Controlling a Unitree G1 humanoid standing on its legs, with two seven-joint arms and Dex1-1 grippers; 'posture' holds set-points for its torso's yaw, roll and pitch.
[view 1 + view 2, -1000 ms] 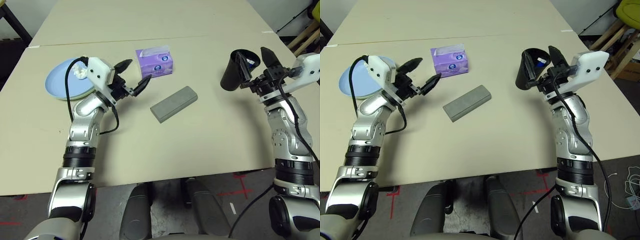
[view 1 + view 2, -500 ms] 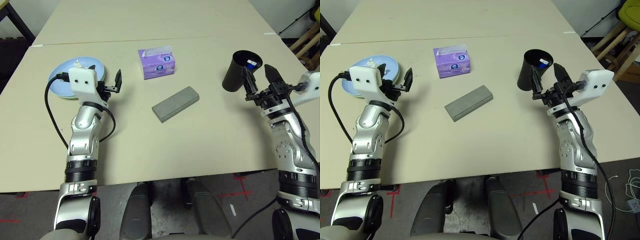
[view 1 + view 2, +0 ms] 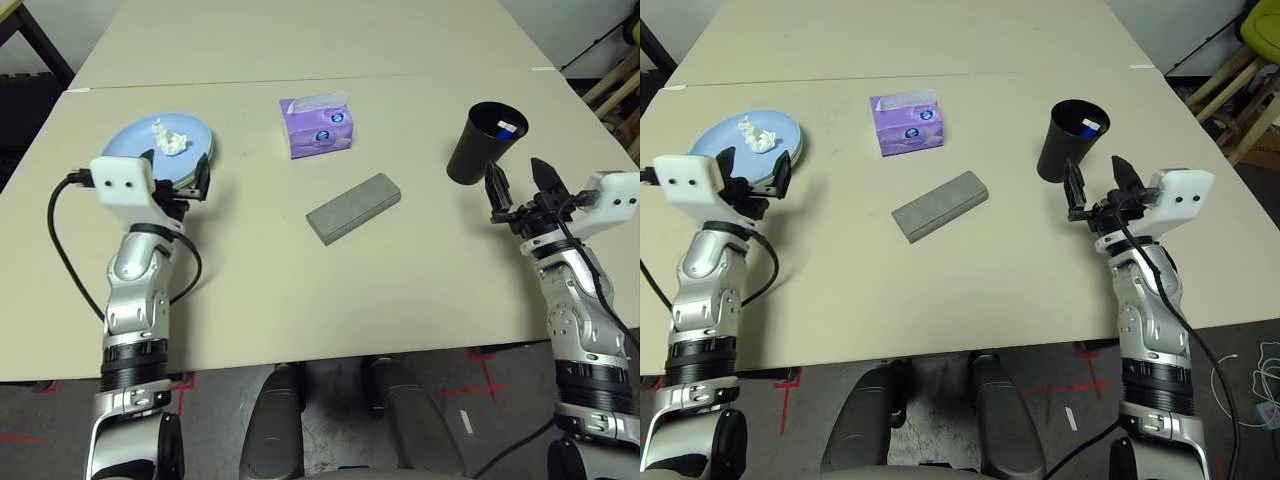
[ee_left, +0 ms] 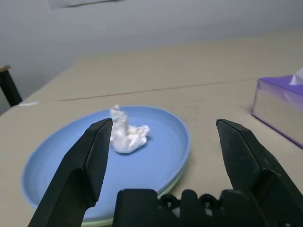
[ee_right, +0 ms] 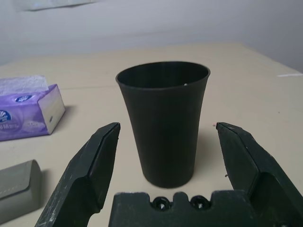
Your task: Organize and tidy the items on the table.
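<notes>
with both sets of jaws spread and empty, the right gripper (image 3: 1096, 187) just short of the upright black cup (image 3: 1071, 139) holding the pen (image 3: 1089, 126) on the tabletop (image 3: 1020, 260), a careless nudge forward could topple it.

Table (image 3: 400, 300): smooth matt beige top.
Plate (image 4: 165, 156): glossy light blue, smooth.
Tissue (image 4: 125, 135): crumpled white paper.
Cup (image 5: 163, 127): matt black plastic, faintly ribbed.
Tissue box (image 3: 318, 125): shiny purple wrapping.
Glasses case (image 3: 353, 207): matt grey, cloth-like.
</notes>
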